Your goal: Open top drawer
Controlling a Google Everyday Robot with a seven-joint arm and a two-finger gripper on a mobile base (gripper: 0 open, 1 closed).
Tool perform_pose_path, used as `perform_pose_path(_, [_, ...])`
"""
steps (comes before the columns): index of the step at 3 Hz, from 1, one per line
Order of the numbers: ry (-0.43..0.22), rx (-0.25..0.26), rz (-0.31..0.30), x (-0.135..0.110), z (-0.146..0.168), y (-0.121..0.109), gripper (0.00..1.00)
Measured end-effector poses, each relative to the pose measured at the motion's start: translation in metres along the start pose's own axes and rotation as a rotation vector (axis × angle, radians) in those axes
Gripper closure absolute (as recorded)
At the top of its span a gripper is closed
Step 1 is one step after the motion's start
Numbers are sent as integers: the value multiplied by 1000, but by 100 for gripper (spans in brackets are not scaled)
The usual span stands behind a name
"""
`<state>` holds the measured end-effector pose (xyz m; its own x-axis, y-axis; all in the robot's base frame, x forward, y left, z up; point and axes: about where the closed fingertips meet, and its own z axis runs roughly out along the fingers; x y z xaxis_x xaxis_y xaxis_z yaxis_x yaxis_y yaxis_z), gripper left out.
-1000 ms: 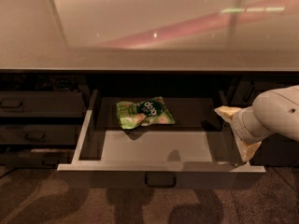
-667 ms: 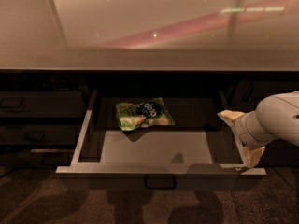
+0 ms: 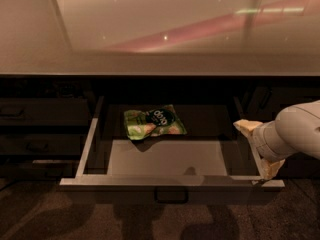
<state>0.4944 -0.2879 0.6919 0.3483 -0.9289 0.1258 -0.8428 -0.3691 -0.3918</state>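
The top drawer (image 3: 150, 181) stands pulled well out from under the middle of the tabletop's (image 3: 160, 59) front edge, its grey tray exposed and its small loop handle (image 3: 171, 198) hanging at the centre of the front. A green snack bag (image 3: 154, 122) lies at the back of the tray, nearest the tabletop's front edge. The gripper (image 3: 260, 148) is below the right end of that edge, at the drawer's right wall, its pale fingers (image 3: 247, 126) spread wide with nothing between them. Shorter drawer fronts (image 3: 42, 111) sit shut under the left end.
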Motion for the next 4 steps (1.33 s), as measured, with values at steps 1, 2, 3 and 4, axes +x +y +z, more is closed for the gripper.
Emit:
perform_pose_path(1, [0,0,0,0,-1,0,0])
perform_pose_path(2, [-1,0,-4,-1,-5,6,0])
perform_pose_path(3, [-29,45,-31,-22,-16,13,0])
perform_pose_path(4, [-65,91,-53,-46,-20,31,0])
